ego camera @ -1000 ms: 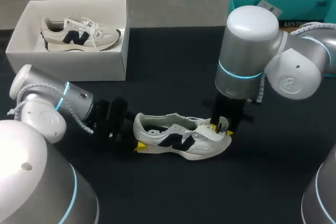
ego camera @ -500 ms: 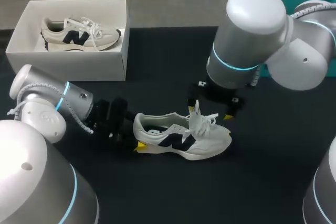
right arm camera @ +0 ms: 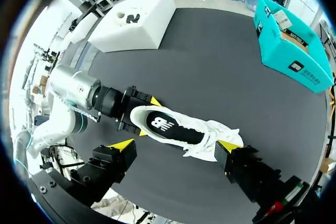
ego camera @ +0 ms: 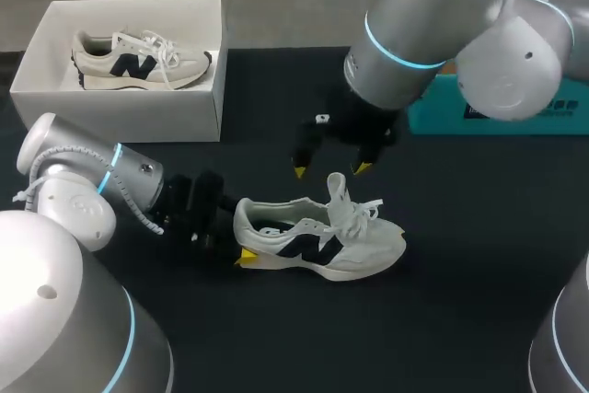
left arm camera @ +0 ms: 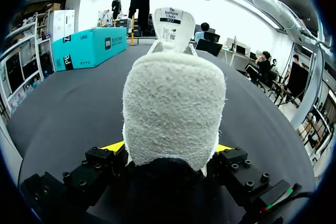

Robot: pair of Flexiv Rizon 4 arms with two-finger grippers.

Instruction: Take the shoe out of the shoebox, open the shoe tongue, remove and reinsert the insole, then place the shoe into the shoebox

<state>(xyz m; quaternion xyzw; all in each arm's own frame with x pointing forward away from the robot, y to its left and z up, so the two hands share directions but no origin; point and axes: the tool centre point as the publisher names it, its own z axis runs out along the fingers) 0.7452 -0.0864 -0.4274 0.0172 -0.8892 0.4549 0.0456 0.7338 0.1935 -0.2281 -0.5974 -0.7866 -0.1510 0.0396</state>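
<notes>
Sneaker [ego camera: 317, 236], white with a dark side logo, stands on its sole on the black surface [ego camera: 460, 319], toe toward my right. At its heel the left jaws clamp it from both sides, yellow tips pressed against it. Its tongue [ego camera: 337, 189] sticks up. Above it the right jaws hang spread wide, holding nothing. Farther back, the white shoebox [ego camera: 198, 108] holds a second sneaker [ego camera: 138, 60].
</notes>
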